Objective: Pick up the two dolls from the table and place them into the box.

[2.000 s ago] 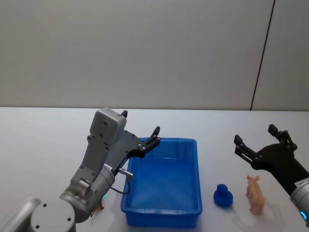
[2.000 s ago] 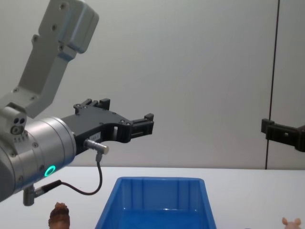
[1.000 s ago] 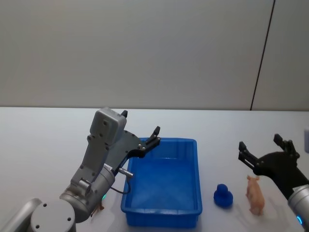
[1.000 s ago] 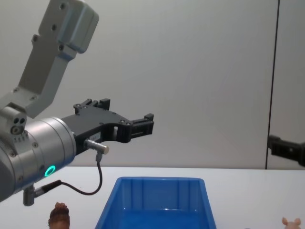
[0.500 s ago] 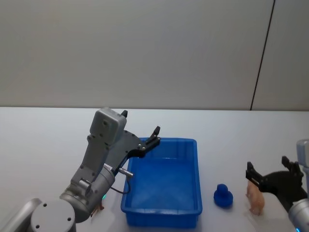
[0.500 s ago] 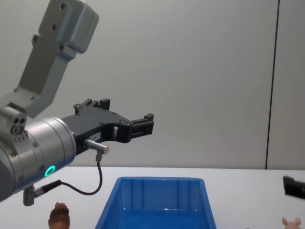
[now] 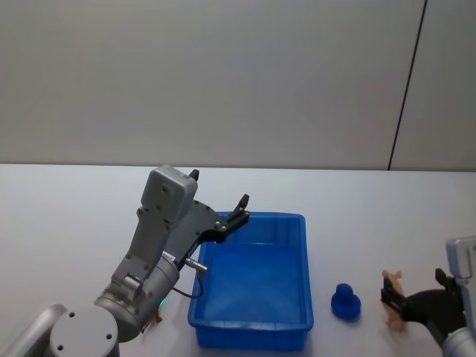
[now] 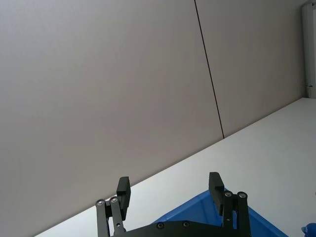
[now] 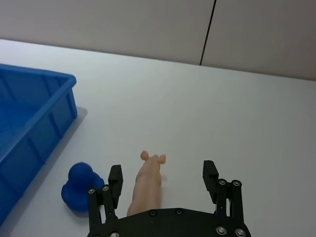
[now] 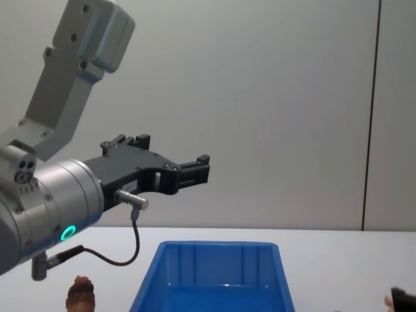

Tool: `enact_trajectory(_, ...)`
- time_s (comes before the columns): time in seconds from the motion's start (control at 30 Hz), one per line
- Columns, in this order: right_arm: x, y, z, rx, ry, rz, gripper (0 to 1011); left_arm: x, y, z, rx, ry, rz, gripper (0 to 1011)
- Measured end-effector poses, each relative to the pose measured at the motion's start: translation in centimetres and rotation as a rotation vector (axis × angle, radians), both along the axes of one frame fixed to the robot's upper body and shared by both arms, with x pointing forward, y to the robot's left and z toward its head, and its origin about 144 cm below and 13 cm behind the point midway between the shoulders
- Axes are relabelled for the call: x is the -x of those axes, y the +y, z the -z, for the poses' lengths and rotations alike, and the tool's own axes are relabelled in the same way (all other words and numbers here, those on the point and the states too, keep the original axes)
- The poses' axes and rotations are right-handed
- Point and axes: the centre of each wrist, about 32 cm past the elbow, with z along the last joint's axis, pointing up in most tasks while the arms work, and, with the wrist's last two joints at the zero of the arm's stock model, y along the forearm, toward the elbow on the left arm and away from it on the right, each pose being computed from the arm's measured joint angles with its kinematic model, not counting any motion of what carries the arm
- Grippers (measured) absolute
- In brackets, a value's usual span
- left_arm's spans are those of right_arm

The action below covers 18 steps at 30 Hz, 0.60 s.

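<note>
White tabletop (image 7: 59, 223): nearest, the right claw (image 9: 162, 169), spread wide and empty, has the pale pink eared toy figure (image 9: 148, 185) between its fingers, at 4 o'clock of the bright blue plastic bin (image 7: 297, 223). A dark blue piece (image 9: 78, 190) sits between them. The reddish-brown fuzzy figure (image 10: 82, 292) stands at 8 o'clock. The left claw (image 8: 169, 182), open and empty, hovers over the bin's 11 o'clock corner.

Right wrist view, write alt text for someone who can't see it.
The open right claw has a pale pink doll between its fingers, on the white table. A small dark blue figure sits beside the doll, and the blue box stands beyond it.
</note>
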Motion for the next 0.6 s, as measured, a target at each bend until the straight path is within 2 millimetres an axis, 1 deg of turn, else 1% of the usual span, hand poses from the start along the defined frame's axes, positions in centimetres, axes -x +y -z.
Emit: enact_trajectory(0.6, 0.2, 0.4, 2.4, 0.003, 0.089, -0.001, 1001, 0.0, 0.0, 0.0, 0.000, 0.000, 0.000, 1001)
